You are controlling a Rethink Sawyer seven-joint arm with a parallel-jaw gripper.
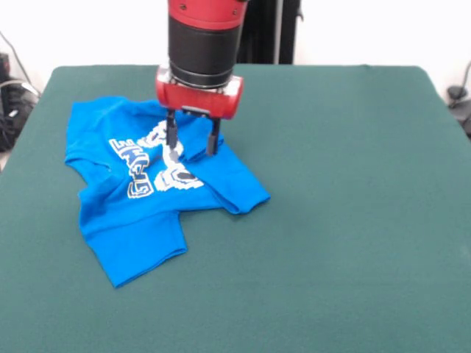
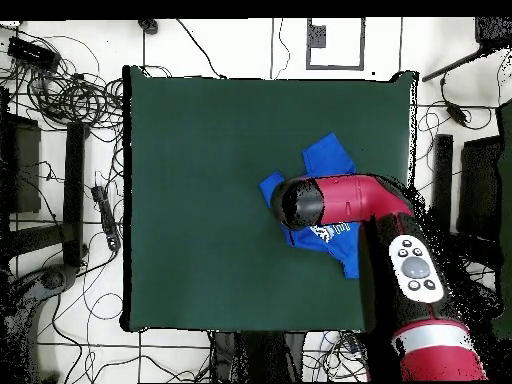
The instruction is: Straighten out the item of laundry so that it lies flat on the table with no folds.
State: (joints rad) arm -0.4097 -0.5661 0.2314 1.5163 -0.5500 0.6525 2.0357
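Lowered gripper (image 1: 193, 137), fingers apart, straddling a raised fold | shirt (image 1: 140, 213) directly beneath, crumpled, spreading toward the table's (image 1: 353, 220) near-left in the front view.

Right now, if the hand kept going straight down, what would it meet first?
The hand, open and pointing down, would first meet the blue T-shirt at its printed, rumpled middle, with the table under it.

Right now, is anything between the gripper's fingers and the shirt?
Nothing: in the front view the open gripper has its fingertips above the blue shirt, straddling a raised fold.
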